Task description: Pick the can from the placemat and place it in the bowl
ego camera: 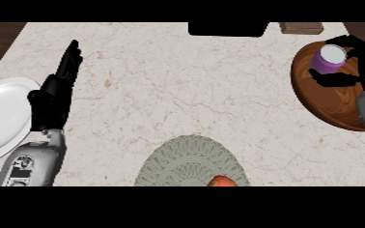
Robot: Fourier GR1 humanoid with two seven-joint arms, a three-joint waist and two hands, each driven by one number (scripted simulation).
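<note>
Purple, with a white top, the can [329, 60] sits upright over the wooden bowl [335, 101] at the counter's [178, 87] right edge. The right hand [343, 76] curls around it, fingers and thumb wrapping its sides, likely to steady it for setting down. Whether the can touches the bowl's floor cannot be told. At the near edge lies the grey-green placemat [189, 162], an orange-red object [222, 182] on it. The left hand [57, 92] rests with fingers straight beside a white plate [10, 106] at the left edge.
</note>
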